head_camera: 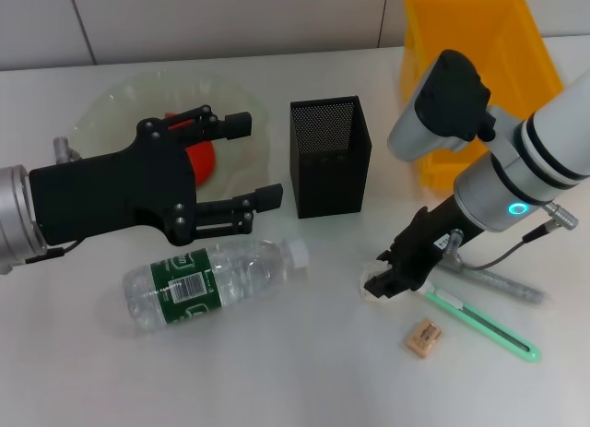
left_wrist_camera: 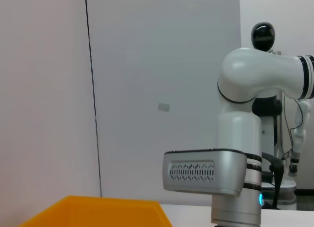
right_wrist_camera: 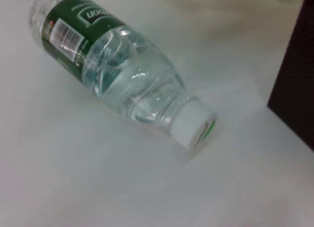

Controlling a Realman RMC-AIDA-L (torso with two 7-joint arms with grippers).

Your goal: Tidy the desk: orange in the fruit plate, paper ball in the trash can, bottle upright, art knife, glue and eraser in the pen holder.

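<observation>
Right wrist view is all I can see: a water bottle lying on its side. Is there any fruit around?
Observer: Yes, an orange sits in the fruit plate, partly behind the open left gripper.
Operator: Anything small lying about?
Observer: An eraser and an art knife lie on the desk close to the right gripper.

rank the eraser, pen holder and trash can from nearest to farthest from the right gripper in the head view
From the right gripper:
1. eraser, on the desk just toward the robot.
2. pen holder, farther back, toward the robot's left.
3. trash can, at the far right corner.
</observation>
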